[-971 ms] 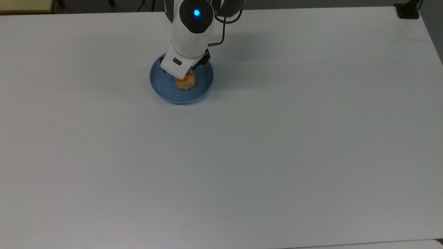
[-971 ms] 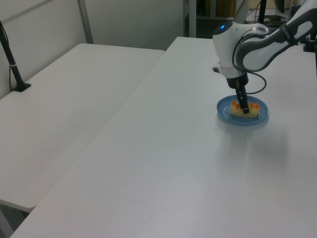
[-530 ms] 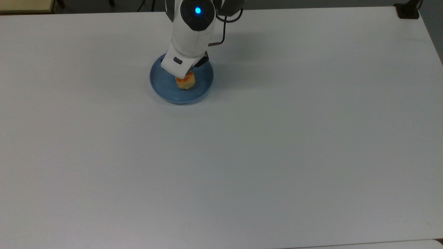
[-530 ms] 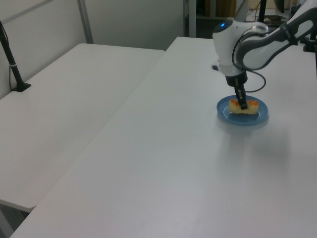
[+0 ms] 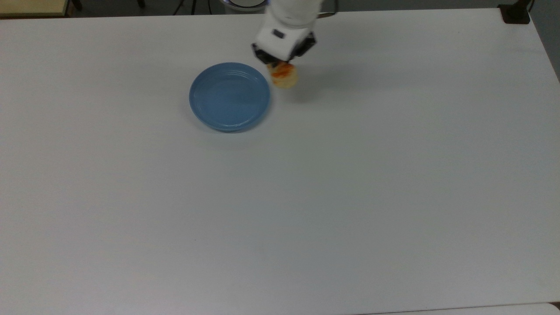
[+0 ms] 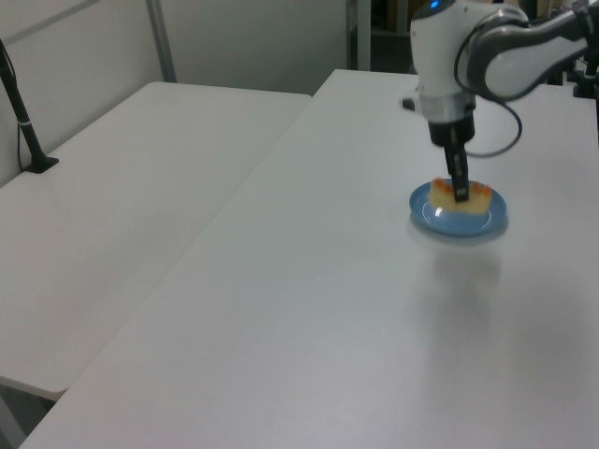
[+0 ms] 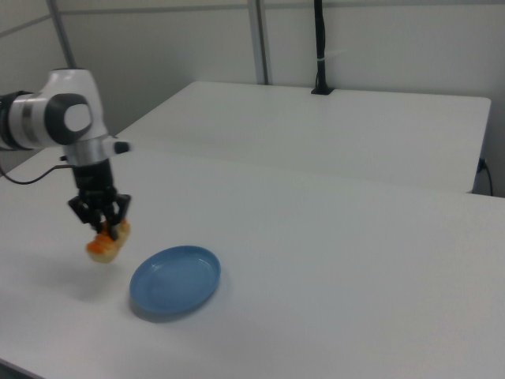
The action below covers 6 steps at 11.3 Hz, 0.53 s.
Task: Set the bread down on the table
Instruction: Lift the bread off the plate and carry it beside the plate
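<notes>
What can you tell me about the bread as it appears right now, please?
The bread is a small oblong piece, pale yellow below with orange-brown glaze on top. The pincer grips it from above, shut on it. In the right view it hangs in the air, tilted, with its shadow on the table beneath. In the top view it sits off the blue plate, past the rim on the top view's right.

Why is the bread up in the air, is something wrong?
Nothing looks wrong. The gripper is holding the bread above the table, beside the blue plate, which has nothing on it. Nothing is spilled or broken.
</notes>
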### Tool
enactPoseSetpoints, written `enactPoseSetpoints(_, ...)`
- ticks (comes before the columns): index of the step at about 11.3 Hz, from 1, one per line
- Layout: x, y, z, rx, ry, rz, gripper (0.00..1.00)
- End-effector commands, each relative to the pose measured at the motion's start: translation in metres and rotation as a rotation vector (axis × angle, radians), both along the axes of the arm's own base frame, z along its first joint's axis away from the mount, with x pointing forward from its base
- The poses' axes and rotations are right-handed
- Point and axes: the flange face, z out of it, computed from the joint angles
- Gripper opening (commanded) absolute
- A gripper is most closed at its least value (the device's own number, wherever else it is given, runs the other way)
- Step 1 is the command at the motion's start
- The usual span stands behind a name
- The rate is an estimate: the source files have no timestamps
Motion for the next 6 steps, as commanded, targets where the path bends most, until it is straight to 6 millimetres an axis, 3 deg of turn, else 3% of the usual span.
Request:
enactPoseSetpoints(1,-0.018,0.087,-0.019,0.033,-0.008,-0.063,0.27)
enactPoseSetpoints(4,-0.025,0.132,-0.064,-0.001,-0.012,-0.106,0.29)
enactPoseSetpoints(5,-0.023,0.137,-0.076,-0.003,-0.027,-0.134,0.32)
enactPoseSetpoints(6,-0.022,0.142,-0.082,-0.002,-0.035,-0.139,0.42)
